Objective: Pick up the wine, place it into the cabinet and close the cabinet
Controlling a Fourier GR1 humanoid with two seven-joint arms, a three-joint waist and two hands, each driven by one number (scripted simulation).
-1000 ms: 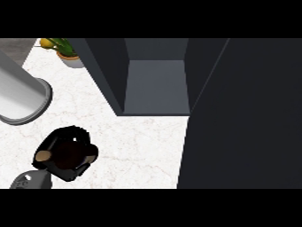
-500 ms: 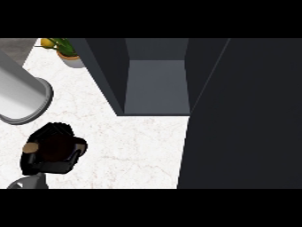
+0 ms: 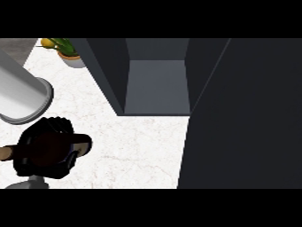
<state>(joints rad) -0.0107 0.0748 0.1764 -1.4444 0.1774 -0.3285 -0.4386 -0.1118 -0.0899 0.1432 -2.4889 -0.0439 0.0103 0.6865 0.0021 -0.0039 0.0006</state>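
— Head view: where's the wine?
— Low left on the counter, left hand curled round it. Carrying step, I'd judge.
— Next?
— Swing it right into the open cabinet.

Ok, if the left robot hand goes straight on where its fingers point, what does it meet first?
Likely the grey cylinder, just ahead of the left robot hand, which holds the wine; depth unclear. The open cabinet sits to its right.
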